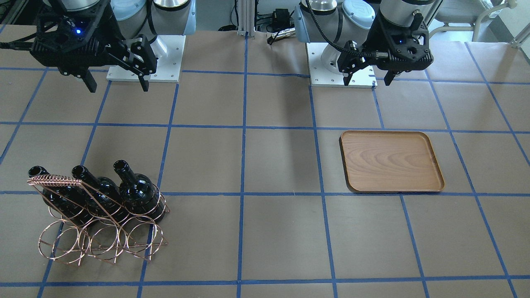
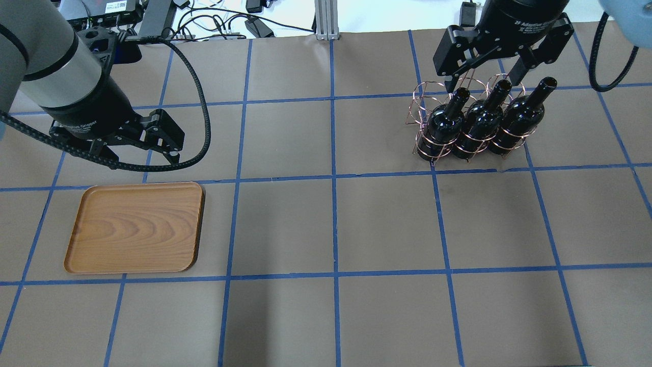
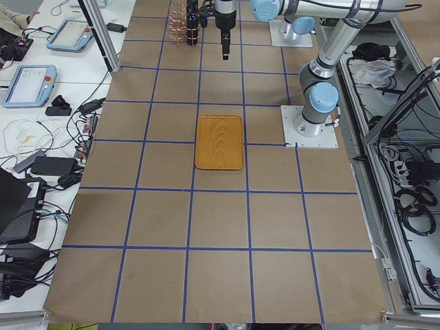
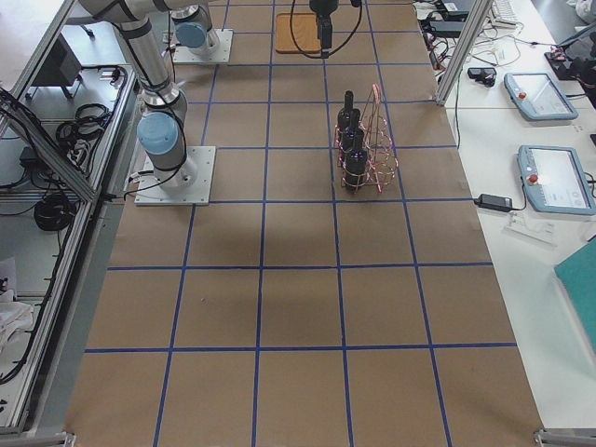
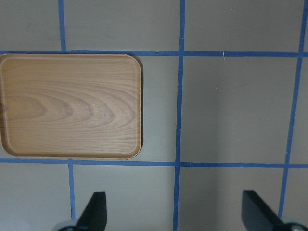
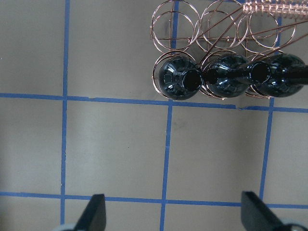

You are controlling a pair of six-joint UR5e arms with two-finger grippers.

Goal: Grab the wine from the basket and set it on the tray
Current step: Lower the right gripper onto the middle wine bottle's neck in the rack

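Three dark glossy wine bottles point(image 1: 138, 190) stand tilted in the copper wire basket point(image 1: 103, 242). In the overhead view the bottles point(image 2: 479, 122) and basket point(image 2: 432, 149) are at the far right. The right wrist view looks down on the bottle mouths point(image 6: 179, 78) and basket loops point(image 6: 175, 26). My right gripper point(image 1: 118, 87) point(image 2: 484, 81) point(image 6: 175, 216) is open and empty, high above the table by the basket, touching nothing. The wooden tray point(image 1: 389, 161) point(image 2: 137, 227) point(image 5: 72, 106) lies bare. My left gripper point(image 1: 367, 82) point(image 2: 137, 158) point(image 5: 175, 214) is open and empty, above the table beside the tray.
The table is brown paper with a blue tape grid. The arms' white base plates point(image 1: 145, 58) point(image 1: 339, 62) sit at the robot's edge. A metal post point(image 2: 323, 20) and cables stand at the far edge. Side benches hold tablets point(image 4: 535, 93).
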